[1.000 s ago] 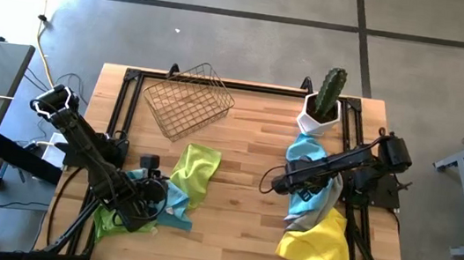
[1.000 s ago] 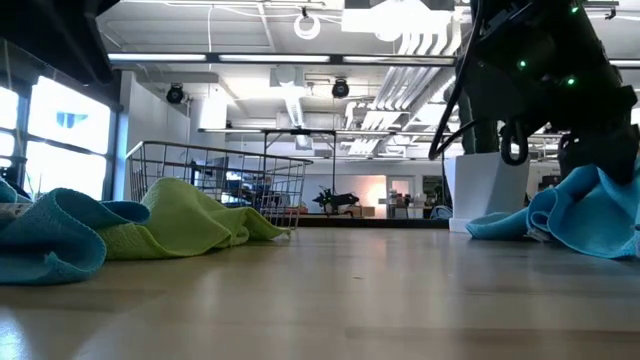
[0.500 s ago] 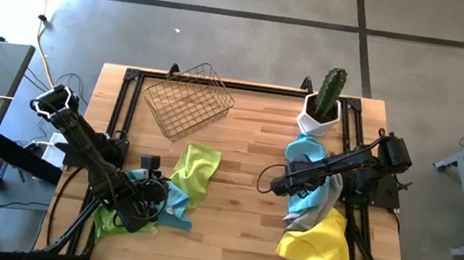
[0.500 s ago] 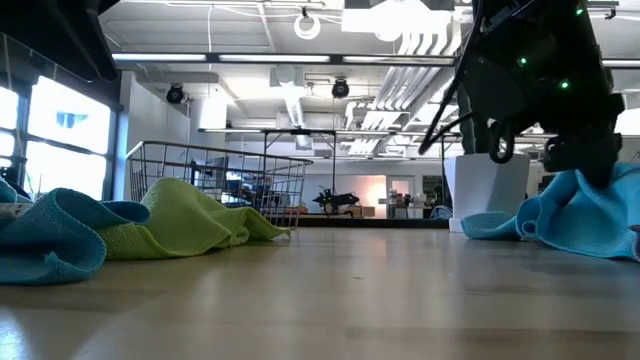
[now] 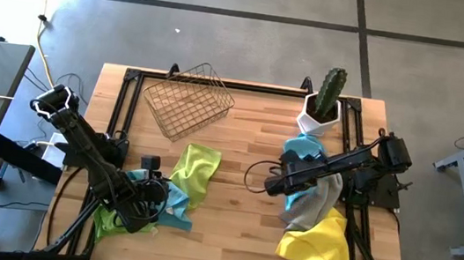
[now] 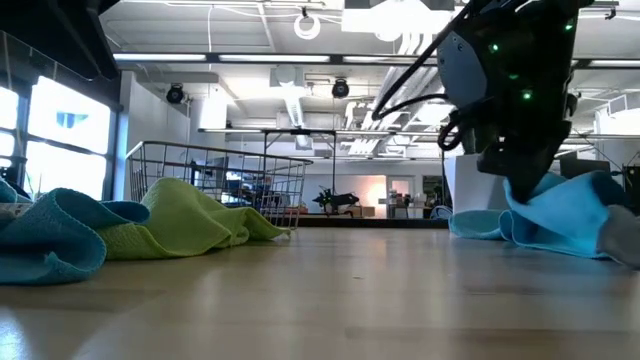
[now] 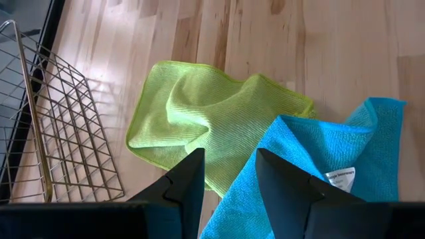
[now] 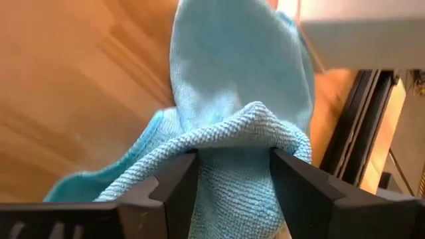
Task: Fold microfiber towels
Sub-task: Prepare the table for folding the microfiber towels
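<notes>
My right gripper (image 5: 275, 186) is shut on a light blue towel (image 5: 304, 148) at the table's right, in front of the white cactus pot. A grey towel (image 5: 319, 199) and a yellow towel (image 5: 321, 244) lie beside it toward the near edge. My left gripper (image 7: 226, 174) is open at the near left, hovering over a second light blue towel (image 7: 319, 166) and a lime green towel (image 7: 199, 119). Another lime green towel (image 5: 105, 222) lies under the left arm. My right gripper pinches a raised fold of the light blue towel (image 8: 232, 133) between its two fingers (image 8: 174, 187), several layers bunched together. The fingers come from above, pointing down. The pinched fold is lifted a little, and the rest of the towel (image 6: 565, 215) trails on the table toward the pot.
A wire basket (image 5: 188, 101) lies tipped at the far left. A cactus in a white pot (image 5: 324, 106) stands at the far right. A black frame (image 5: 132, 75) runs round the table. Bare wood (image 5: 235, 210) lies between the two heaps of towels.
My right gripper has gone toward the table's left edge, still shut on the light blue towel. The towel has slid along the table after it, and more of the grey towel underneath now shows. The left arm has kept still.
</notes>
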Motion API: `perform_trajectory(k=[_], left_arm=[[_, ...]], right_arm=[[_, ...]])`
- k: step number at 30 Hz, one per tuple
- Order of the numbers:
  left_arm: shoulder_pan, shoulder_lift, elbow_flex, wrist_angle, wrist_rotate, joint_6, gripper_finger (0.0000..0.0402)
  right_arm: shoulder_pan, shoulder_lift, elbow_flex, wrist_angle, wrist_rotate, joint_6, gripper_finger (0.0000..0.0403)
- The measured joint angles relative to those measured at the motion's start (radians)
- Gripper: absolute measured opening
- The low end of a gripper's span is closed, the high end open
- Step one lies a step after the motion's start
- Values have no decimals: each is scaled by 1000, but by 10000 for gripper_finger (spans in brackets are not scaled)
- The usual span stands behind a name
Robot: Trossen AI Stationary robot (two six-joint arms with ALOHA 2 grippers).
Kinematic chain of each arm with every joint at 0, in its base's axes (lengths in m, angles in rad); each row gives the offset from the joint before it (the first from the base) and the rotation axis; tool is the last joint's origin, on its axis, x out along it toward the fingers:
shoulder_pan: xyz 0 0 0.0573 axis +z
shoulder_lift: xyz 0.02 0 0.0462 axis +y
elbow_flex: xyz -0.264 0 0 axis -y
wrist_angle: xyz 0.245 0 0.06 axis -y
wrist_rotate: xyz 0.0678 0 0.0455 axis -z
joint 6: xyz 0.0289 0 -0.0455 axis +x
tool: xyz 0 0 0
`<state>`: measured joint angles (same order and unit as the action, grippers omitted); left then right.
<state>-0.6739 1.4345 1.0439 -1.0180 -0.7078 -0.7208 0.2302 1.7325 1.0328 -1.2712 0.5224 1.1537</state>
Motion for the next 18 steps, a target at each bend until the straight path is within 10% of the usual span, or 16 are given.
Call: perform_trajectory(k=[9,18], left_arm=[[0,0,0,0,-7,0,126],[7,1,-17,116,-102,0,126]], right_arm=[[21,0,0,69,229,106,181],[-11,0,0,420,241,-97,181]])
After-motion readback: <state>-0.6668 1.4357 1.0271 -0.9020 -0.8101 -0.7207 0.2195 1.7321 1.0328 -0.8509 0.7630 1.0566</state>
